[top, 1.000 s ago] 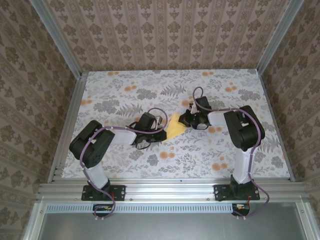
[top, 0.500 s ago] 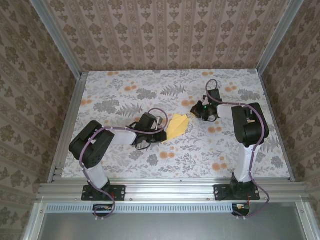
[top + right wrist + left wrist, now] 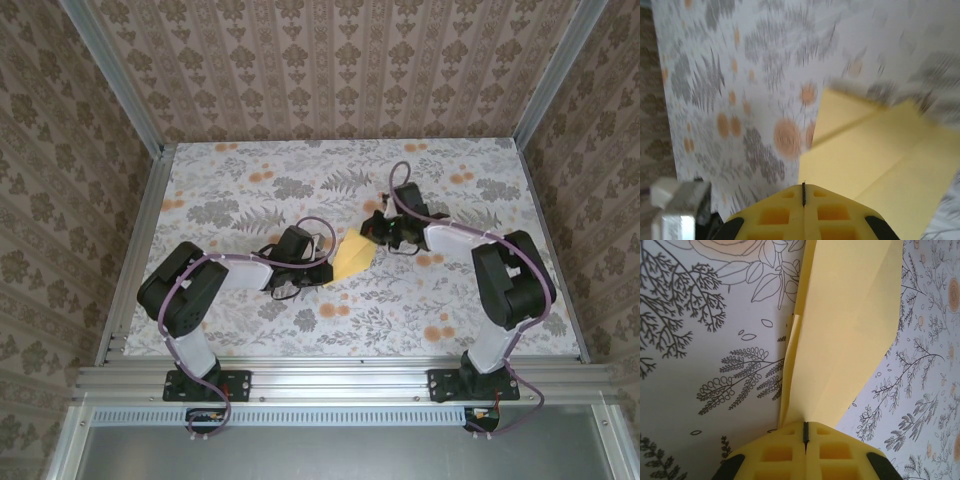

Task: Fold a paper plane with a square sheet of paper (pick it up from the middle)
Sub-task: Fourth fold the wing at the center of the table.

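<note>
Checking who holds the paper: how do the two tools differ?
The left tool is shut on the folded pale-yellow paper sheet, which runs out of its jaws; the right tool is shut, but no grip on the sheet is evident. The left tool meets the sheet's near-left end, the right is raised above the sheet. Both are yellow-padded.

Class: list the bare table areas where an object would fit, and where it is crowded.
Free on the table: the far strip along the back wall; the near strip between the arm bases. Crowded: the centre, where left end effector and right end effector come together around the paper.
</note>
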Motion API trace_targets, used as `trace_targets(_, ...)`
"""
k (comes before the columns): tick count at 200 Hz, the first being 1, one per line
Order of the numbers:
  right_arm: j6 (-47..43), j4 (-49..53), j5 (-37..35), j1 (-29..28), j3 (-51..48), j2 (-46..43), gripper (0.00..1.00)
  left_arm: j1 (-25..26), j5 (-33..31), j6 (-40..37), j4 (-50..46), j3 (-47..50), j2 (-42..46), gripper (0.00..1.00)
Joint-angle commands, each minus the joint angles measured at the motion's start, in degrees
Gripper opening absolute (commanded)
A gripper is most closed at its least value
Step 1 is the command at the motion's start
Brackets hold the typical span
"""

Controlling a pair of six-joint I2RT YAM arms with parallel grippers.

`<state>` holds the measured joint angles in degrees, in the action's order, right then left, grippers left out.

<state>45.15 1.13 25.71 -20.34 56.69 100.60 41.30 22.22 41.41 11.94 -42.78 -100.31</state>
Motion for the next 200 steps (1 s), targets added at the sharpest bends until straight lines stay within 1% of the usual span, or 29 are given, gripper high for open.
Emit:
trace_targets(1,3.5,-3.0,2.8,-2.1,-1.6,3.1,0.05,0.6,-2.0,0.4,-9.1,1.9,-1.3,0.0)
trace_targets(25,6.0,-6.6,5.1,-4.5,-2.3,5.6,0.03,0.6,-2.1,0.4,-8.9,1.6,-1.5,0.0)
trace_targets(69,8.7,-9.3,6.8,-8.3,-2.1,9.0,0.02,0.6,-1.7,0.6,-8.1,1.4,-2.0,0.0)
trace_targets(99,9.1,-9.0,6.9,-9.0,-2.4,10.6,0.01,0.6,-1.8,0.7,-8.2,1.6,-1.6,0.0)
trace_targets(116,7.0,-5.9,5.3,-8.7,-1.6,10.5,0.01,0.5,-1.7,0.7,-8.4,1.7,-1.4,0.0)
trace_targets(129,4.5,-1.5,3.2,-8.0,-0.2,10.9,0.01,0.6,-1.7,0.7,-8.4,1.9,-1.2,0.0)
trace_targets(144,2.7,1.1,1.0,-6.2,0.8,11.3,0.0,0.6,-1.7,0.5,-8.5,2.0,-0.9,0.0)
trace_targets(167,0.0,2.7,-1.9,-2.3,1.6,11.3,0.0,0.6,-1.7,0.5,-8.7,2.4,-0.5,0.0)
trace_targets(200,-3.1,3.0,-2.9,4.1,3.5,13.6,0.0,0.6,-1.7,0.5,-8.6,2.6,-0.3,0.0)
